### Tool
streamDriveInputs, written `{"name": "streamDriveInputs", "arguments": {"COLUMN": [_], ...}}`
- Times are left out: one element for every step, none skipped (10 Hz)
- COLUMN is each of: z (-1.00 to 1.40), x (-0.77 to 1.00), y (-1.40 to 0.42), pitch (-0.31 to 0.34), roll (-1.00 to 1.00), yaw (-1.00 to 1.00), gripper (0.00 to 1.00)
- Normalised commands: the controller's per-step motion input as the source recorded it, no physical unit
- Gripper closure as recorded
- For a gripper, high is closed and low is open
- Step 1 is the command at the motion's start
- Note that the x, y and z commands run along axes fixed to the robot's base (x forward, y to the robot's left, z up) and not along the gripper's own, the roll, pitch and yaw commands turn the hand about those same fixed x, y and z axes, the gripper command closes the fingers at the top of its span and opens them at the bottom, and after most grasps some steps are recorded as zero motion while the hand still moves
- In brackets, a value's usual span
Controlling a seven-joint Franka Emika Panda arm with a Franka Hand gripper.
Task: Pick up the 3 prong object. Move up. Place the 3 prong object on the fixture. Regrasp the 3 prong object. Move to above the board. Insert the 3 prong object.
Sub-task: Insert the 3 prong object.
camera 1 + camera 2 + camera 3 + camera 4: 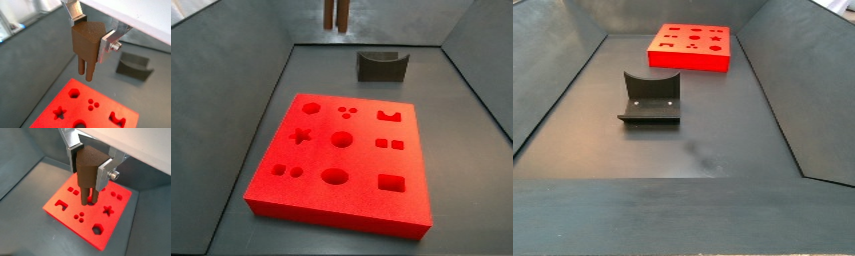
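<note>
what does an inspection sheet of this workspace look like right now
surface: dark grey floor, bare apart from the job's things
3 prong object: held in the air above the board, prongs pointing down, not yet inserted
board: flat on the floor, cutouts unfilled
fixture: on the floor apart from the board, nothing on it
clutter: nothing seen
gripper: shut on the 3 prong object, raised over the board
cables: nothing seen
surroundings: grey walls around the floor

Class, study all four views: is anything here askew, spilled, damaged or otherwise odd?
Nothing stands out. The gripper holds the 3 prong object upright, prongs down, above the board. The fixture stands empty on the floor.
</note>
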Motion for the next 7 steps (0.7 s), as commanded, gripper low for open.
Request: {"name": "streamDriveInputs", "arguments": {"z": [-0.65, -0.67, -0.65, -0.59, -0.58, -0.57, -0.53], "x": [0.06, 0.0, 0.14, 0.23, 0.13, 0.15, 0.21], "y": [0.0, -0.01, 0.0, 0.0, 0.0, 0.0, 0.0], "pitch": [-0.179, -0.183, -0.159, -0.126, -0.123, -0.099, -0.08], "roll": [0.04, 0.04, 0.05, 0.03, 0.02, 0.02, 0.01], "yaw": [-0.82, -0.86, -0.83, -0.83, -0.89, -0.89, -0.86], "gripper": [1.0, 1.0, 1.0, 1.0, 1.0, 1.0, 1.0]}}
